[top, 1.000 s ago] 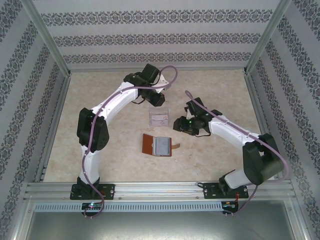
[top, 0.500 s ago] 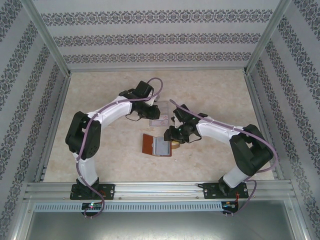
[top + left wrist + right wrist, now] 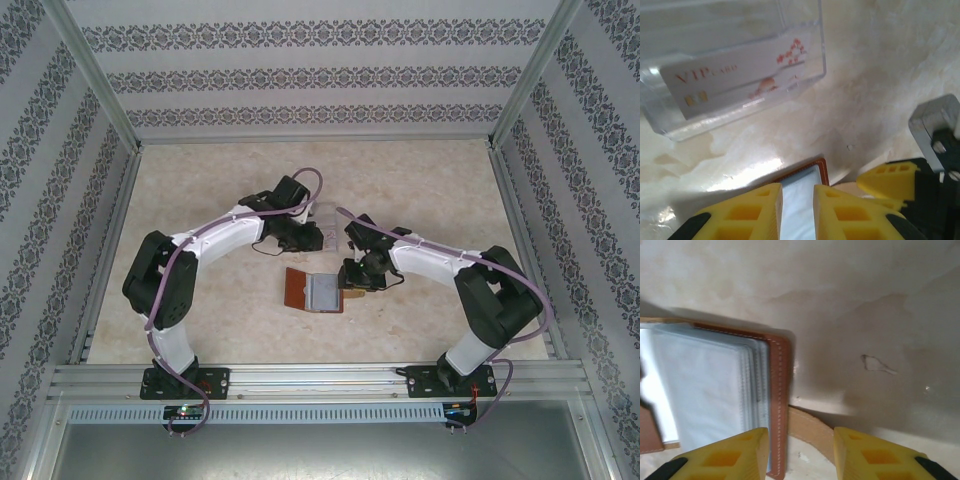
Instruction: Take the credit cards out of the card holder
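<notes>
Surface first: a pale marbled surface (image 3: 200,200) carries everything. Both white arms have swung inward over the last second. The left arm (image 3: 215,235) has dropped back from the far side, the right arm (image 3: 440,262) has come in from the right, and now they crowd the middle. To my eye the next pull is about to start.

A clear plastic tray (image 3: 812,50) sits just beyond the wallet, and a pale grey card lettered VIP (image 3: 740,75) lies in it. One card already out, I'd judge.

The reddish-brown leather card holder (image 3: 313,290) lies open and flat near the centre and has not budged, its grey-blue pockets facing up. Whether credit cards remain inside, I cannot tell. Its small brown strap tab (image 3: 810,427) sticks out on the right.

The left fingers (image 3: 772,200) are parted by a narrow gap, with nothing between them, poised over the holder's far edge. The right fingers (image 3: 757,445) are spread wider and empty, straddling the strap just beside the stitched edge. They may be about to pin the wallet down.
</notes>
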